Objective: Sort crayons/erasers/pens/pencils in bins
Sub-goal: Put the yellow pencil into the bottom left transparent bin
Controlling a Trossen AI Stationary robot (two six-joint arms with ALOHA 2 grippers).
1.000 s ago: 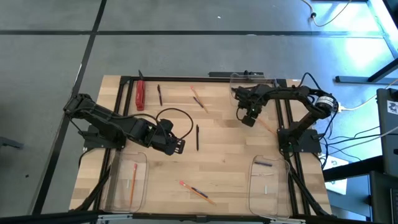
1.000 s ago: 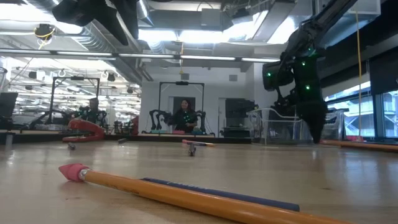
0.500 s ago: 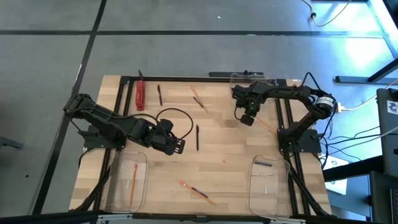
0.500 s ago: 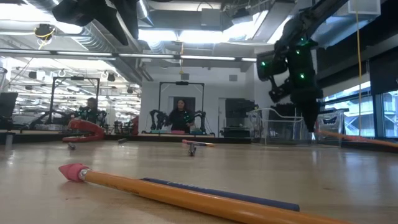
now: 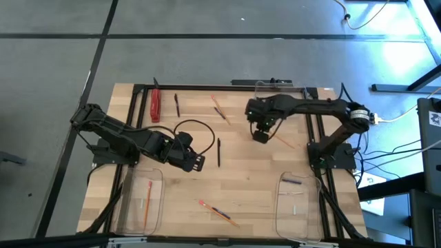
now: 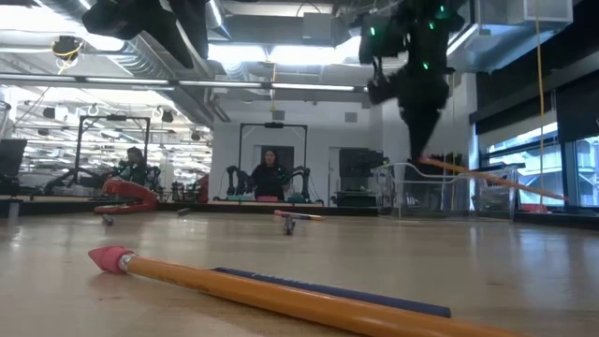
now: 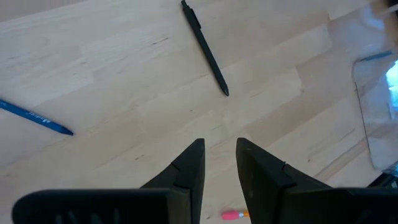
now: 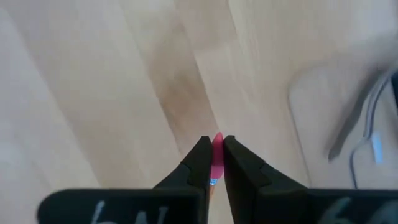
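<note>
reaching over table centre, right hand (image 5: 260, 135) pinching pencil (image 6: 487, 178) (airborne); left hand (image 7: 219, 163) slightly spread.

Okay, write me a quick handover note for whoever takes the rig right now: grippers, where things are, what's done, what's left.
Right gripper: shut on a pencil, held clear of the table toward the far right.
Left gripper: open, holding nothing, high over the left-centre, beside a black pen.
Done: one pencil lies in the near-left bin; the near-right bin holds a dark stick and a pale piece.
A third bin sits at the far edge.
Left: the carried pencil needs binning. On the table: the centre pen, another pen at the far left, sticks at the far centre, and a pencil crossed by a blue stick at the near centre.
</note>
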